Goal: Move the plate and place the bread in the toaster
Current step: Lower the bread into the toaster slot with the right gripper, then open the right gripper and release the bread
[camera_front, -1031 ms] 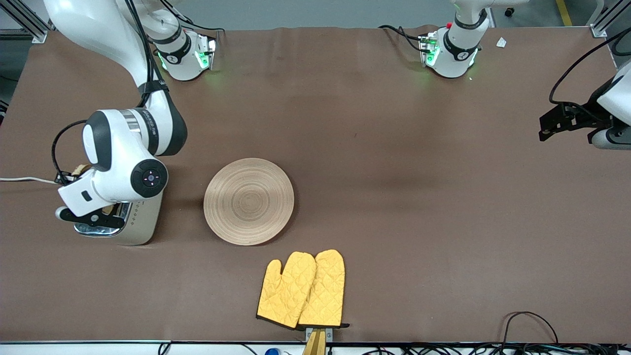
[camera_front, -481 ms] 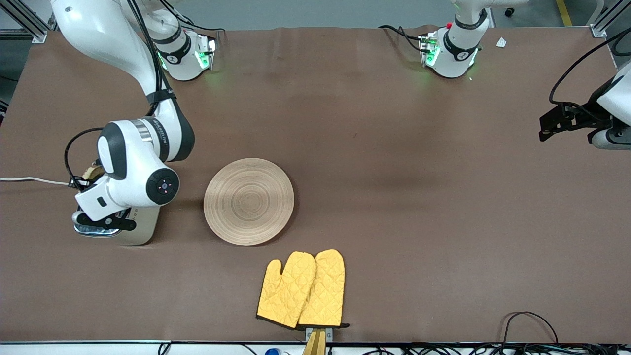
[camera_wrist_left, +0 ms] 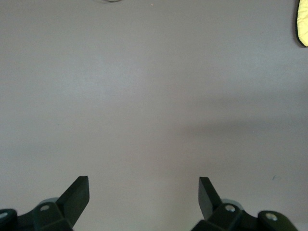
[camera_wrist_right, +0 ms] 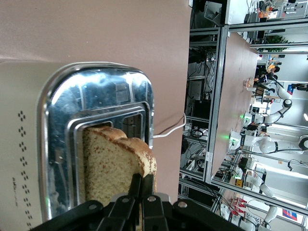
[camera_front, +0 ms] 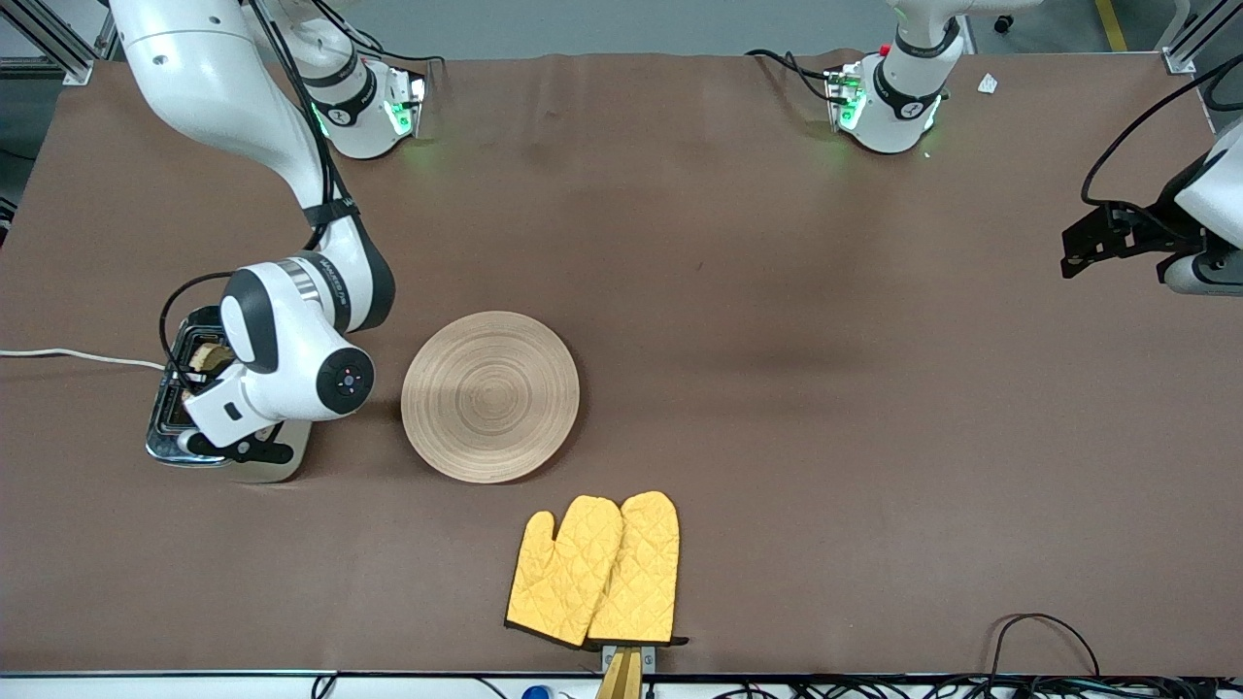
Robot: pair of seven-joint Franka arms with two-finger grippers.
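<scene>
Right gripper has moved down over the toaster; fingers pinch the bread by its crust, part-way in a slot. Bread's soft, crumbly, so grip lightly. Left gripper waits w/ fingers wide.

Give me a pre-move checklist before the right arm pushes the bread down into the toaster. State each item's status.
1. Right end effector shut on the bread: ok.
2. Bread lined up with a slot of the toaster, lower edge entering it: ok.
3. Bread fully seated: not ok, most of it stands above the slot.
4. Plate apart from the toaster, beside it toward the left arm's end: ok.
5. Left end effector open, waiting over bare table: ok.
6. Slot depth free of obstruction: cannot tell.
</scene>
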